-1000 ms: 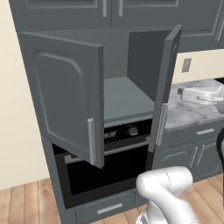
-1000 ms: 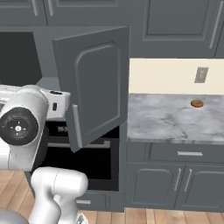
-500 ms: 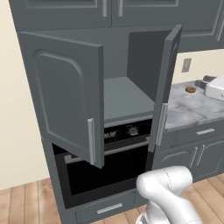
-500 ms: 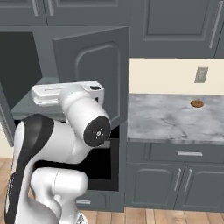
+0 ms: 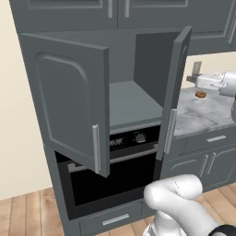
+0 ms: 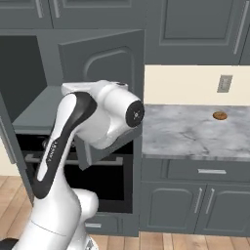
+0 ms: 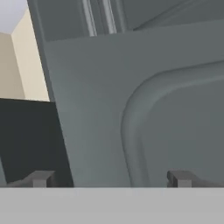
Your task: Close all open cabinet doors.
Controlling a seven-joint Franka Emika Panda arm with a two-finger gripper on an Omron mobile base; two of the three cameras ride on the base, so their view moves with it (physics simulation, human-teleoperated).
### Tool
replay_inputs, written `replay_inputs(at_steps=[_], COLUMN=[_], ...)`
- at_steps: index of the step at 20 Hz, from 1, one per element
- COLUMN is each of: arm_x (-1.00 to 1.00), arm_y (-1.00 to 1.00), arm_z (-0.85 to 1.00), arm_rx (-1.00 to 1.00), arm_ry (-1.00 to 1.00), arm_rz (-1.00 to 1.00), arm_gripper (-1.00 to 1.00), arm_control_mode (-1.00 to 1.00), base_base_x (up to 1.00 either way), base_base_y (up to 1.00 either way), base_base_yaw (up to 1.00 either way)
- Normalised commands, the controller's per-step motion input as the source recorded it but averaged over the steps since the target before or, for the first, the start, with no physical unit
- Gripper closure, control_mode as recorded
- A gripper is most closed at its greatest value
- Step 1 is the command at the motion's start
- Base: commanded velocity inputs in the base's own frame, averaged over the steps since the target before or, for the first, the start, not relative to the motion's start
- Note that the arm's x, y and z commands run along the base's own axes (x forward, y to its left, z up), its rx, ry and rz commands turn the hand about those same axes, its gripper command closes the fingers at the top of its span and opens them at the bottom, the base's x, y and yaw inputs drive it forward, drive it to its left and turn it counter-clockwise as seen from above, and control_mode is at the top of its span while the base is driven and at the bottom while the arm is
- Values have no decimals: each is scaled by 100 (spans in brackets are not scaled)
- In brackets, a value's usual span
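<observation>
While my fingertips (image 7: pixel 41 178) stood as far apart as they go, one at about 7 o'clock and the other at about 5 o'clock in the hand view, nothing sat between them and I held nothing. My gripper (image 7: pixel 109 179) faced the outer side of the right-hand cabinet door (image 7: pixel 144 109) from close by, with the curved corner of its recessed panel at about 3 o'clock; whether a tip actually touched the door I could not tell.

In the right base view my arm (image 6: pixel 63 146) rose from about 7 o'clock, bent at a big white joint near the middle of the picture, and lay across the lower part of that same door (image 6: pixel 110 63). In the left base view my forearm reached in from the edge at about 3 o'clock, above the marble counter (image 5: pixel 203 113).

I counted two open cabinet doors, both above the black oven (image 5: pixel 115 175). In the left base view the left door (image 5: pixel 69 99) swung out toward the camera, at about 9 o'clock, its silver bar handle (image 5: pixel 96 147) down near its free edge. The right door (image 5: pixel 175 92) stood nearly edge-on at about 2 o'clock, its handle (image 5: pixel 170 130) low on it. Between them the cabinet's bare grey shelf (image 5: pixel 131 103) was in plain sight.

Two more doors in the row above were shut, their handles side by side at 12 o'clock. One small brown round thing (image 6: pixel 219 115) lay on the counter below one wall socket (image 6: pixel 224 83).
</observation>
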Motion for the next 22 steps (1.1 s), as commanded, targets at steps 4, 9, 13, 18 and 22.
replay_inputs(at_steps=[4, 9, 13, 18, 22], arm_x=[77, 66, 72, 89, 96], arm_y=[37, 44, 44, 38, 33], arm_z=[-21, -24, -20, -13, -7], arm_rx=[0, -1, 0, 0, 0], arm_ry=[2, 0, 0, 1, 9], arm_rz=[1, 0, 0, 0, -1], arm_gripper=[-100, -100, -100, -100, -100], arm_control_mode=[-100, -100, -100, -100, -100], base_base_x=[0, 0, 0, 0, 0], base_base_y=[0, 0, 0, 0, 0], base_base_yaw=[0, 0, 0, 0, 0])
